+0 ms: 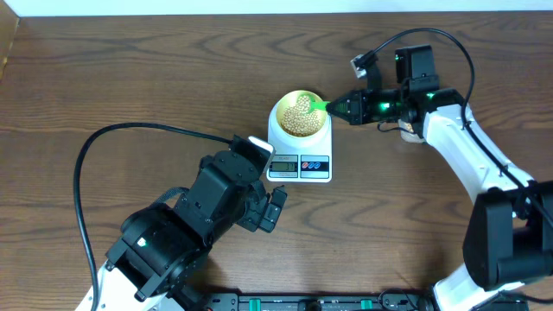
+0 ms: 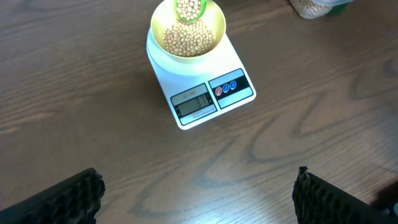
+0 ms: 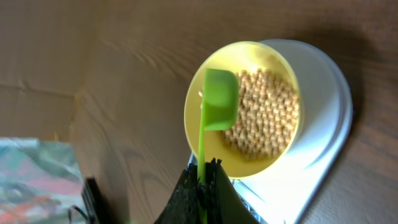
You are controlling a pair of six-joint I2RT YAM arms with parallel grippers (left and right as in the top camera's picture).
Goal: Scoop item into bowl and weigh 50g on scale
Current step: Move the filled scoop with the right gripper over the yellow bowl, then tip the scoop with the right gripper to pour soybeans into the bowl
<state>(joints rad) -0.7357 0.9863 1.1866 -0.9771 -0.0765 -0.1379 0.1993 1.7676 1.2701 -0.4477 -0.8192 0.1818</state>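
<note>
The white scale (image 1: 299,164) stands mid-table with the pale-yellow bowl (image 1: 300,115) on its platform. Tan beans (image 1: 299,118) lie heaped in the bowl. My right gripper (image 1: 344,108) is shut on the handle of a green scoop (image 1: 320,105), whose cup hangs over the bowl. In the right wrist view the scoop (image 3: 219,99) sits above the bowl (image 3: 249,48) and beans (image 3: 266,118), with the gripper (image 3: 202,183) pinching its thin handle. My left gripper (image 2: 199,205) hovers open and empty over bare wood, in front of the scale (image 2: 202,93).
A clear tub of beans (image 2: 310,7) shows at the top right edge of the left wrist view; in the overhead view it lies under the right arm. A black cable (image 1: 82,173) loops left of the left arm. A black rail (image 1: 311,302) runs along the table's front.
</note>
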